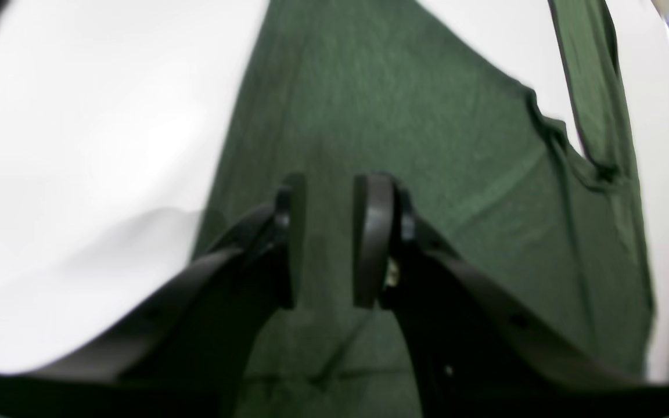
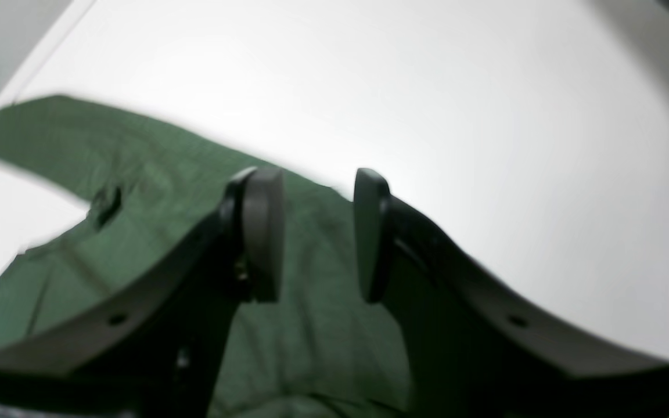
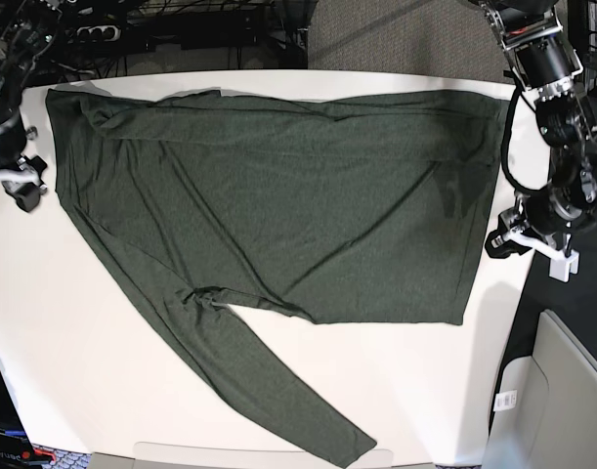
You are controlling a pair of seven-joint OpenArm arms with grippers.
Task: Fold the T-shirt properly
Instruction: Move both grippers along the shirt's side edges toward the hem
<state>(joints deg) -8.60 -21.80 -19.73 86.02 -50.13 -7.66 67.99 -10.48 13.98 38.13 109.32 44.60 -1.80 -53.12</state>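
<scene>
1. While the white tabletop [image 3: 103,391] carries it, the large dark olive-green knit T-shirt [image 3: 278,195] lies spread across the far half, one long sleeve [image 3: 269,391] trailing toward the near edge; folding looks barely begun, with sleeves and body left to fold.
2. Over the shirt, the left gripper [image 1: 328,238] is partly open and holds nothing.
3. At the shirt's edge, the right gripper [image 2: 317,232] is likewise parted and empty.

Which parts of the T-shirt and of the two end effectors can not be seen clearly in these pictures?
- Base view: the left end effector and right end effector are small at the table edges; their opening is unreadable there.
- Base view: the T-shirt's second sleeve lies folded over the body; its cuff is not visible.
- Both wrist views: blurred, and the fingers hide the cloth behind them.
</scene>
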